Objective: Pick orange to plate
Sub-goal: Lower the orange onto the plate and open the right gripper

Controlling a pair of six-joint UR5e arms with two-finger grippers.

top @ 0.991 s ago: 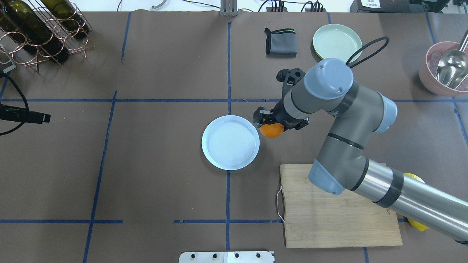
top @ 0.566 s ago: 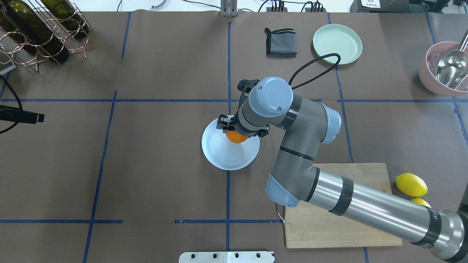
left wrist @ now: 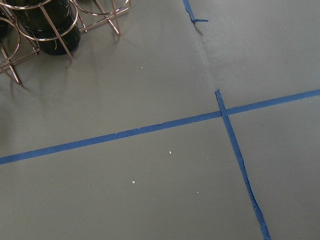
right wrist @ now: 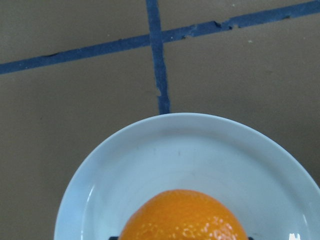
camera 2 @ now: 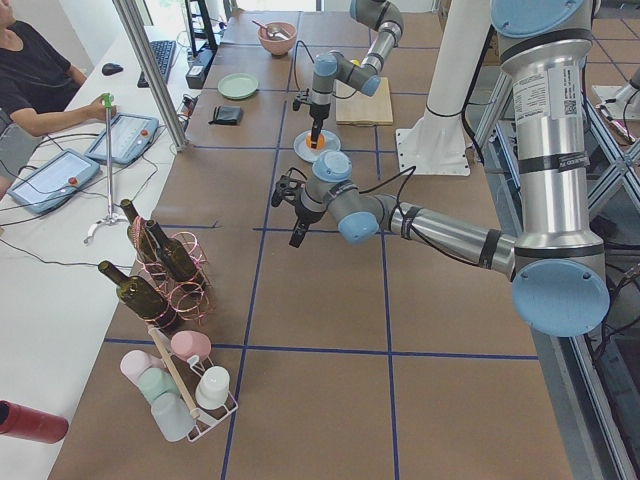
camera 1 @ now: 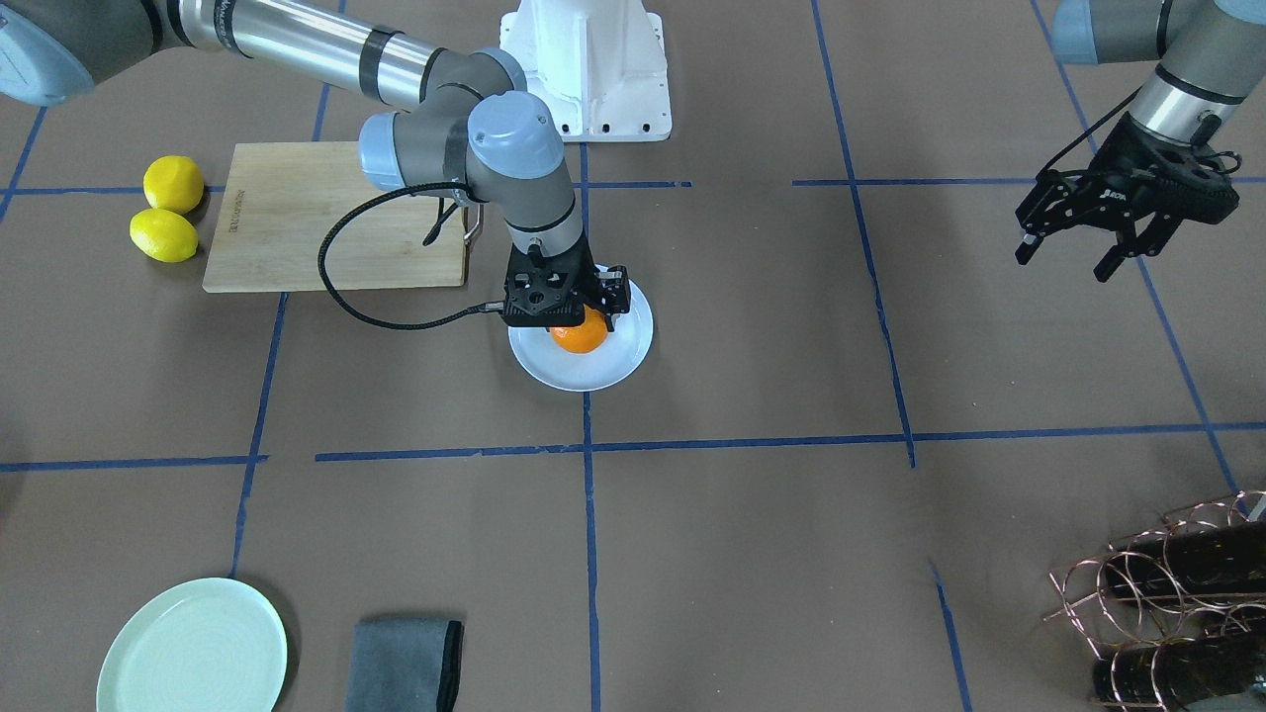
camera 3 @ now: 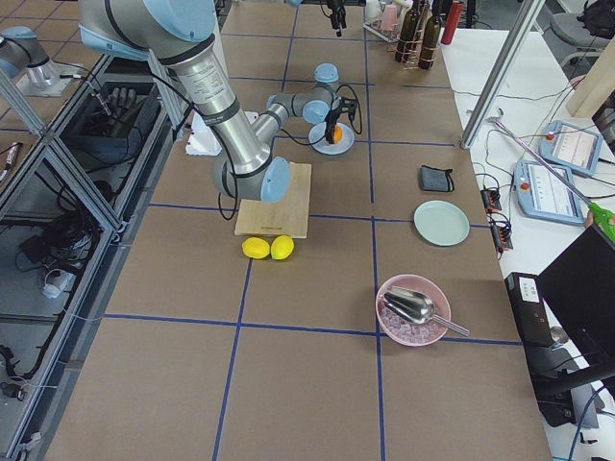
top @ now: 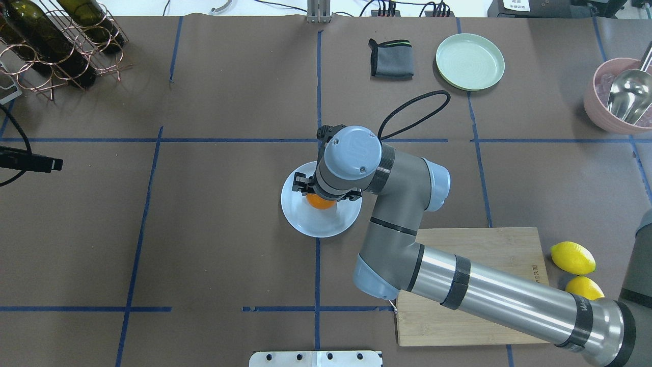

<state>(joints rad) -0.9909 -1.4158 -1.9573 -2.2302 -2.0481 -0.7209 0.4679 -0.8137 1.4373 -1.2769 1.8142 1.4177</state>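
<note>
The orange [camera 1: 580,334] is at the middle of the pale bluish-white plate [camera 1: 618,376], low over it or touching it; I cannot tell which. My right gripper [camera 1: 582,321] points straight down and is shut on the orange, one finger on each side. From overhead the wrist hides most of the fruit [top: 320,202], and the plate's rim [top: 316,228] shows around it. The right wrist view has the orange [right wrist: 182,217] at the bottom edge above the plate [right wrist: 190,150]. My left gripper [camera 1: 1063,265] hangs open and empty, far off to the side.
A wooden cutting board [camera 1: 326,213] lies near the plate, with two yellow lemons [camera 1: 168,210] beyond it. A mint-green plate [camera 1: 193,648] and a grey cloth [camera 1: 406,665] sit at the far edge. A wine rack [camera 1: 1177,593] and a pink bowl with a scoop [top: 619,97] occupy corners.
My right arm carried the orange leftward from beside the plate's rim to over the plate's middle. The left arm stayed put.
</note>
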